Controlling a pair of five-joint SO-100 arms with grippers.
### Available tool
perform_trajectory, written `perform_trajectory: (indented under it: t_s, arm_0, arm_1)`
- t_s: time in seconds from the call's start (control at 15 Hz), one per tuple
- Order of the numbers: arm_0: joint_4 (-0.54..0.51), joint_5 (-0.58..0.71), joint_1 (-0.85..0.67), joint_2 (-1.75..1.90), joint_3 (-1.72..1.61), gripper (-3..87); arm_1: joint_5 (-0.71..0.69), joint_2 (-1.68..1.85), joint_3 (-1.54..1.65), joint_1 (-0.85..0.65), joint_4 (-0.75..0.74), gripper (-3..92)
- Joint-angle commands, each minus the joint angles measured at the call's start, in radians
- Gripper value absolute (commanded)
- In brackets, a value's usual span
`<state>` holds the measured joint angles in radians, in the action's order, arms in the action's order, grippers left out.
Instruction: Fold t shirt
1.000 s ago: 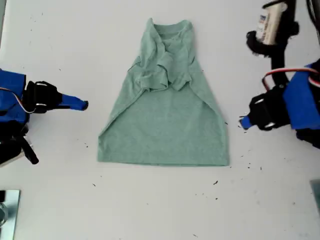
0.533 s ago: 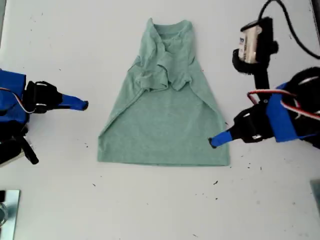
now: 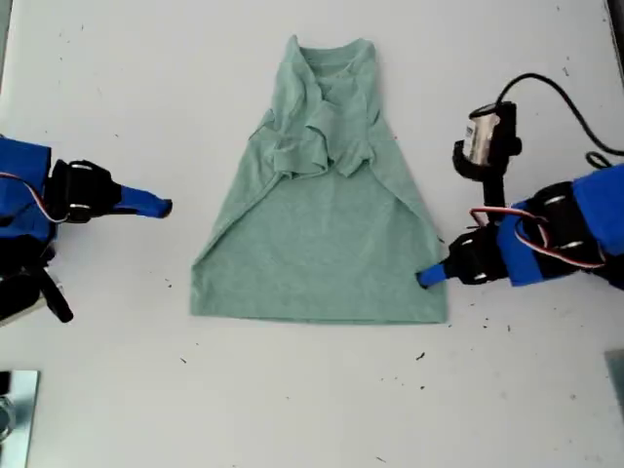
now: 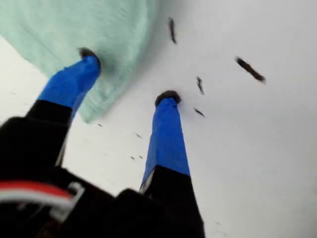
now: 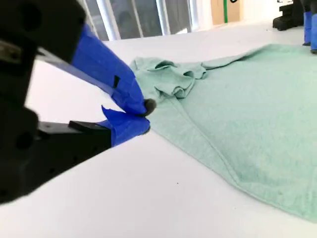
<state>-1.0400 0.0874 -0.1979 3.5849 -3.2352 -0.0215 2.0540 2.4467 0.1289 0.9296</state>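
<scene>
the t shirt (image 3: 322,214) lies flat mid-table, sleeves tucked in, hem toward the exterior view's bottom. my first gripper (image 4: 129,77) stands spread at the hem corner on the exterior view's right, one finger on cloth, one on the table (image 3: 292,390), so we judge the corner grasp is in hand; next it must pinch. my second gripper (image 5: 143,115), clenched and empty, waits beside the shirt.

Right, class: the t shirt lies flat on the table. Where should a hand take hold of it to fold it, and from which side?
Grip the t shirt by its hem corner at the exterior view's right, coming in from that side. The cloth lies flat, so probably only an edge can be pinched. My first hand straddles that corner, open, one finger on cloth, one off it.
</scene>
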Motion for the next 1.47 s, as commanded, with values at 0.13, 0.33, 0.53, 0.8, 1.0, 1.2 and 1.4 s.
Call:
perform_trajectory:
  t_s: [0.13,0.33,0.53,0.8,1.0,1.2,1.4]
  arm_0:
    - [0.018,-0.005,0.018,-0.005,-0.014,-0.1]
    - [0.018,-0.003,0.015,-0.005,-0.014,-0.1]
    - [0.018,-0.003,0.014,-0.005,-0.014,-0.1]
    - [0.018,-0.005,0.018,-0.005,-0.014,-0.1]
    - [0.018,-0.005,0.025,-0.005,-0.014,-0.1]
    - [0.018,-0.009,0.028,-0.006,-0.014,-0.1]
    - [0.018,-0.009,0.029,-0.006,-0.014,-0.1]
  arm_1:
    - [-0.009,-0.087,0.005,0.028,-0.06,1.0]
    - [-0.04,0.098,-0.046,0.031,0.143,0.8]
    - [-0.028,0.253,-0.222,0.025,0.489,0.8]
    - [-0.032,0.144,-0.468,0.032,0.578,0.8]
    - [-0.051,-0.009,-0.687,0.02,0.502,0.8]
    - [-0.094,-0.324,-0.957,-0.005,0.337,-0.3]
    - [-0.071,-0.426,-0.769,-0.018,0.117,31.1]
